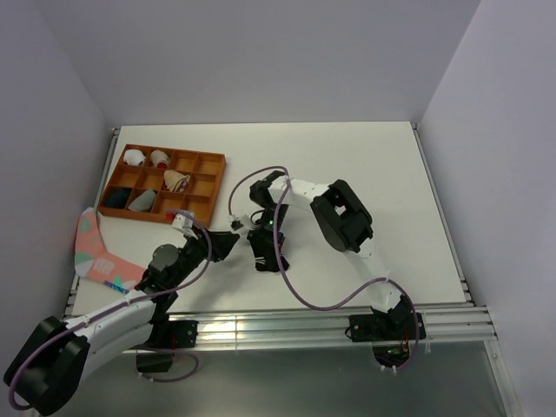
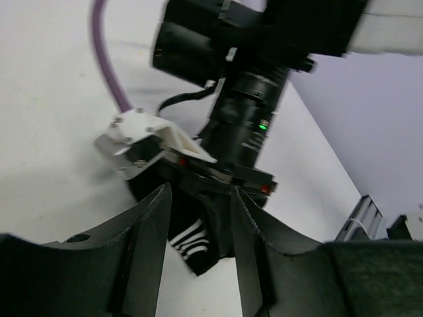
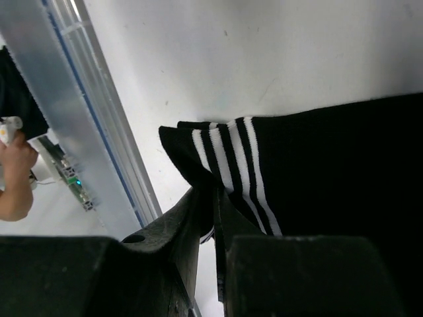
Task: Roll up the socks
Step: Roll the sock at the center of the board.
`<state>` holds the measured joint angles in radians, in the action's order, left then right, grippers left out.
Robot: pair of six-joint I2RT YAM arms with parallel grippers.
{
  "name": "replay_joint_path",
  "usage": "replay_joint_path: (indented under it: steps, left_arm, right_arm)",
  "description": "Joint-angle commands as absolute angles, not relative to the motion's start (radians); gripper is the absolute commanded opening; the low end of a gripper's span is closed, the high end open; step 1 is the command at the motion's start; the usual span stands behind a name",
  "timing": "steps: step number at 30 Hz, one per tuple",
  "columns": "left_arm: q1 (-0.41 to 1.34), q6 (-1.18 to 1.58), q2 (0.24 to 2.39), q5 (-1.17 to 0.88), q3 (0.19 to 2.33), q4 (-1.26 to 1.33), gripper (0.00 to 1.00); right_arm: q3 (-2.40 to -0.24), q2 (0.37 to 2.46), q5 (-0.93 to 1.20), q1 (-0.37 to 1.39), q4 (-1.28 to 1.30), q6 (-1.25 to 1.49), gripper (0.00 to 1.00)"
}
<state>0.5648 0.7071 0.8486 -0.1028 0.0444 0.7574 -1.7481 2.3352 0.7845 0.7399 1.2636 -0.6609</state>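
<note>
Item, nearest the lens: your right claw (image 3: 213, 214). Its black fingers are almost together, pinching the edge of the black knitted sock with a white-striped cuff (image 3: 330, 165). The white stripes run right up to the fingers. The rest of the sock lies spread on the white desk (image 3: 251, 59).

Item: your left claw (image 2: 198, 195). Its jaws stand well apart and hold nothing. Between its fingers (image 2: 149, 244) you see the striped cuff and, above it, the right arm's wrist standing over the sock.

Item, from above: the two claws sit just beside each other near the middle front of the desk. The black sock is under the right claw and mostly hidden by it.

Item: orange-brown compartment tray (image 1: 217, 165), far left of the desk. Separate compartments hold small white bundles (image 1: 135, 158), a grey bundle (image 1: 143, 200) and a tan bundle (image 1: 176, 182). The tan one is too small to identify.

Item: pink sock with teal spots (image 1: 94, 252). It lies flat at the desk's left edge, its near end under the left arm.
</note>
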Motion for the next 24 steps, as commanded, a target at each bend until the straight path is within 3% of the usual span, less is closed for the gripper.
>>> replay_joint_path:
  steps: [1, 10, 24]
  left_arm:
    - [0.604, 0.635, 0.89, -0.19, 0.014, 0.963, 0.47]
    - [0.804, 0.528, 1.112, -0.088, 0.104, 1.008, 0.46]
    - [0.818, 0.512, 1.437, -0.126, 0.215, 1.183, 0.48]
  right_arm:
    - [-1.822, 2.352, 0.859, 0.712, 1.385, -0.718, 0.17]
    - [-1.812, 2.336, 0.87, 0.672, 1.44, -0.779, 0.18]
    - [-1.767, 2.315, 0.879, 0.67, 1.44, -0.795, 0.18]
